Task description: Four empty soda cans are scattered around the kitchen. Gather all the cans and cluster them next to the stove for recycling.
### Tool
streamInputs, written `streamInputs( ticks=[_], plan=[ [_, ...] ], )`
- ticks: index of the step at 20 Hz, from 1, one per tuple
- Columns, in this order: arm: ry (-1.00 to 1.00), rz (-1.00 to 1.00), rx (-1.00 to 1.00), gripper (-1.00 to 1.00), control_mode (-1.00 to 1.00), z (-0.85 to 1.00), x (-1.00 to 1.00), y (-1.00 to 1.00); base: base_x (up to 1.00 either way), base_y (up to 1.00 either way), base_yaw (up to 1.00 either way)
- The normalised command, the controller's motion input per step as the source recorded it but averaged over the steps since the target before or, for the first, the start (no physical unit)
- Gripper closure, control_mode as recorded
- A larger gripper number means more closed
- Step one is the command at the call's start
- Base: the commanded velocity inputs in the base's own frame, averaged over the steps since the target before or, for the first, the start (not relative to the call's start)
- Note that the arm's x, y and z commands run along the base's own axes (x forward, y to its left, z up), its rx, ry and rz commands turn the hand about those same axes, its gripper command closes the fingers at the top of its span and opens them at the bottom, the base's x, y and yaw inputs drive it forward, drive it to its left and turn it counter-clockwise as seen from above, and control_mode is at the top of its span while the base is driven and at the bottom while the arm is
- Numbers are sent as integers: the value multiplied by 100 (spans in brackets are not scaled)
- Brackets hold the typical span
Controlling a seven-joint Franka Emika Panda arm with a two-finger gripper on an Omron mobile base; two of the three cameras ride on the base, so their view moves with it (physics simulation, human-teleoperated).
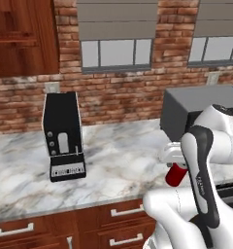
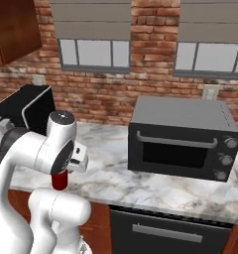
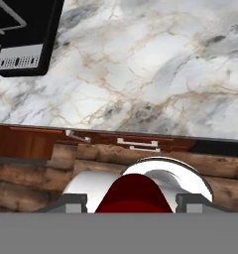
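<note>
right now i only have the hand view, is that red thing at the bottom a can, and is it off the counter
Observer: Yes, a red soda can, held in the pincer over the floor in front of the marble counter.
Operator: anything to the right of it
Observer: A grey toaster oven stands on the counter to the arm's right, by the brick wall.
Operator: and the black box top left
Observer: A coffee machine, upright, well apart from the can.
</note>
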Motion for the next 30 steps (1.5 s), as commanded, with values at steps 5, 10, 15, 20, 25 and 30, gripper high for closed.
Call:
streamInputs(
  ticks=[5,10,15,20,25,30],
  plan=[
    [0,0,0,100,100,0,0,0,-7,-69,-6],
    [0,0,0,100,100,0,0,0,0,-41,-6],
    [0,0,0,100,100,0,0,0,1,-13,-9],
    [0,0,0,100,100,0,0,0,0,-11,-37],
    [0,0,0,100,100,0,0,0,0,-11,-42],
    [0,0,0,100,100,0,0,0,0,0,-50]
  ],
)
